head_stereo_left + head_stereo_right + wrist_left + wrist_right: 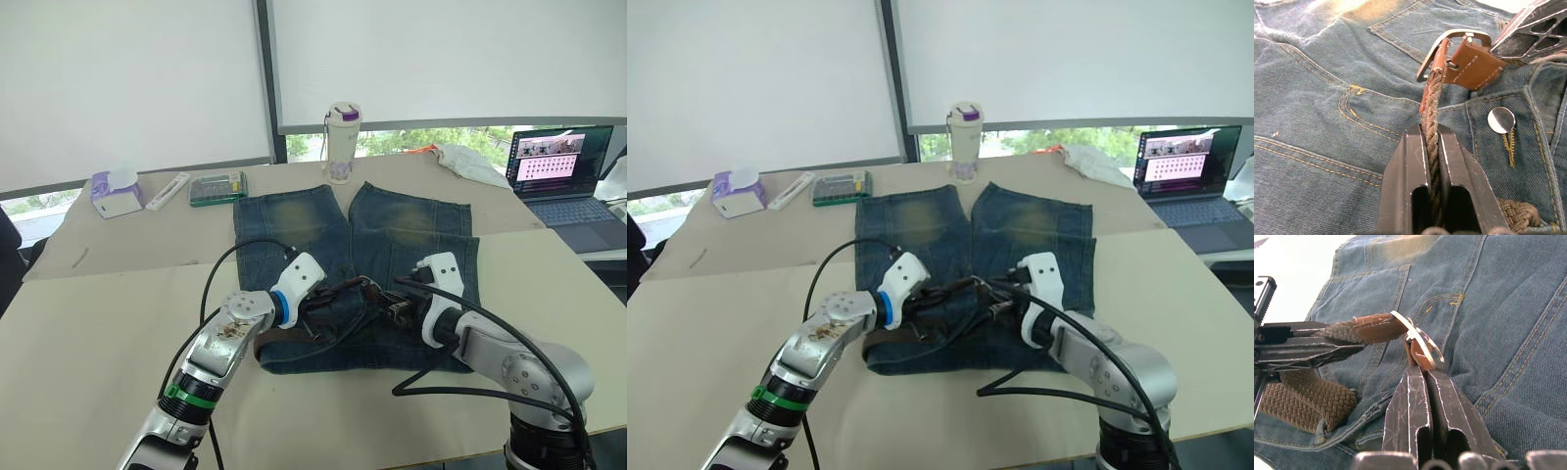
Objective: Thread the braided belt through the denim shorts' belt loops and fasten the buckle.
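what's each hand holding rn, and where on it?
Left hand: shut on the braided belt, on its woven tip end by the buckle. Right hand: shut on the belt's leather tab at the buckle.

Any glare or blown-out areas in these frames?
Left eye view: window blinds read near white. Left wrist view: snap button and buckle glint; the left pincer is shut on the braided belt. Right wrist view: overexposed white corner beyond the denim shorts.

Both arms reach inward, left gripper and right gripper clamped tight, tips nearly meeting.
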### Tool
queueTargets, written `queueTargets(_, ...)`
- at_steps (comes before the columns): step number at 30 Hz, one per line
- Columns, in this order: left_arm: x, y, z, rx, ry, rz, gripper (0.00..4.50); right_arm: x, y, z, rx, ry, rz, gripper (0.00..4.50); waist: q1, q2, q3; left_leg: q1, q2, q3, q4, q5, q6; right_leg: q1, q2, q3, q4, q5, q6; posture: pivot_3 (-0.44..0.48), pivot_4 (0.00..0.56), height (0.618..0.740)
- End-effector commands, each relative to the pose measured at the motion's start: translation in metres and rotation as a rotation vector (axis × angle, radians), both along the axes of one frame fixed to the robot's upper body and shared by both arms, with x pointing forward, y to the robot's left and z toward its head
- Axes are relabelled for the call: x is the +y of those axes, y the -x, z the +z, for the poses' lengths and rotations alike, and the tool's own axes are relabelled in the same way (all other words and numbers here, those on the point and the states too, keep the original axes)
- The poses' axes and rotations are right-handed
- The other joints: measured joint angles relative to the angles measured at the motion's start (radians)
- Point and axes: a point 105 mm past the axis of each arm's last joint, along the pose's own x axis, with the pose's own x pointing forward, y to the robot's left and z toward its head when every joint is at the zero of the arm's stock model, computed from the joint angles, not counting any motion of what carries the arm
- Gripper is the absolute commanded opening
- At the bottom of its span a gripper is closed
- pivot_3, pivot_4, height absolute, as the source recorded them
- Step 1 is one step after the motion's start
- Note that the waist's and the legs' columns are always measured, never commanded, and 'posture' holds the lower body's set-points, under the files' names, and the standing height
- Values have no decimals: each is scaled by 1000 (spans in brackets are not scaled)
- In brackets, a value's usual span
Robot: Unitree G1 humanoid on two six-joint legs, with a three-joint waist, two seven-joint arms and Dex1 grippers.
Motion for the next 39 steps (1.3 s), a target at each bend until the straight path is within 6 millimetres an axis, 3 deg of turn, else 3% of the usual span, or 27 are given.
queueTargets(1,-6,1,11,-47,6,-22,0,13,4,14,-72,3,62,7,0,0,0,0,0,0,0,0,0,0,0,0,0,0,0,0,150,740)
queueTargets(16,-22,2,14,-101,-1,-102,0,41,11,2,-97,128,197,7,-4,0,0,0,0,0,0,0,0,0,0,0,0,0,0,0,150,740)
queueTargets(26,-21,3,9,-84,17,-115,0,39,18,-7,-125,250,276,7,-3,0,0,0,0,0,0,0,0,0,0,0,-1,0,0,0,150,740)
queueTargets(29,-21,3,8,-82,22,-113,0,40,29,-1,-151,246,353,1036,-2,0,0,0,0,0,0,0,0,0,0,-1,-1,0,0,0,150,740)
queueTargets(34,-20,3,8,-86,22,-116,0,20,36,13,-223,315,386,2746,2,-1,0,0,0,0,1,0,0,1,0,-1,-2,0,0,0,150,740)
queueTargets(39,-20,4,8,-90,24,-121,0,-10,20,31,-351,586,351,2746,5,-1,0,0,0,1,3,0,1,2,0,-1,-2,0,1,0,150,740)
